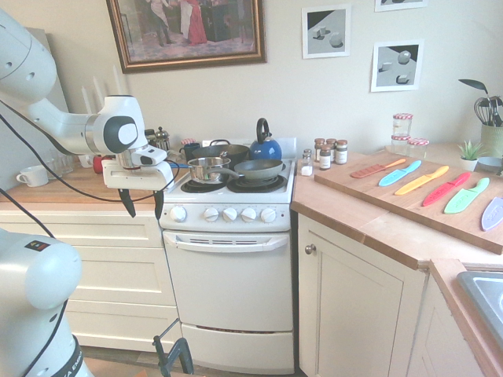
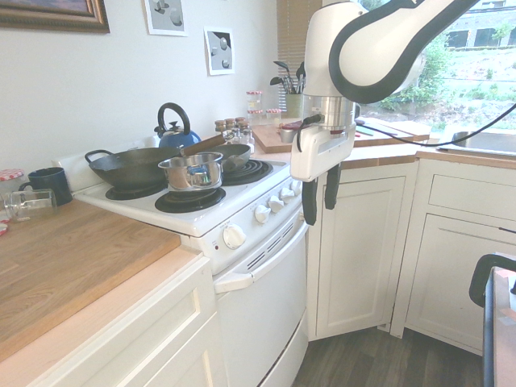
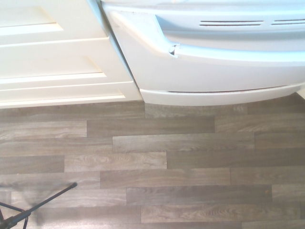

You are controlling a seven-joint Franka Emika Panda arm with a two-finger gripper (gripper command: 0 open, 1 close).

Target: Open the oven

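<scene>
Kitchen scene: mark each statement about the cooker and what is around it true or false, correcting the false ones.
1. The oven door is closed. True.
2. The gripper is clamped on the door's handle. False: its fingers are apart and hold nothing.
3. A blue kettle stands at the back of the hob. True.
4. The knives lie in the sink. False: they lie on a wooden board.
5. The steel saucepan is on the hob. True.
</scene>
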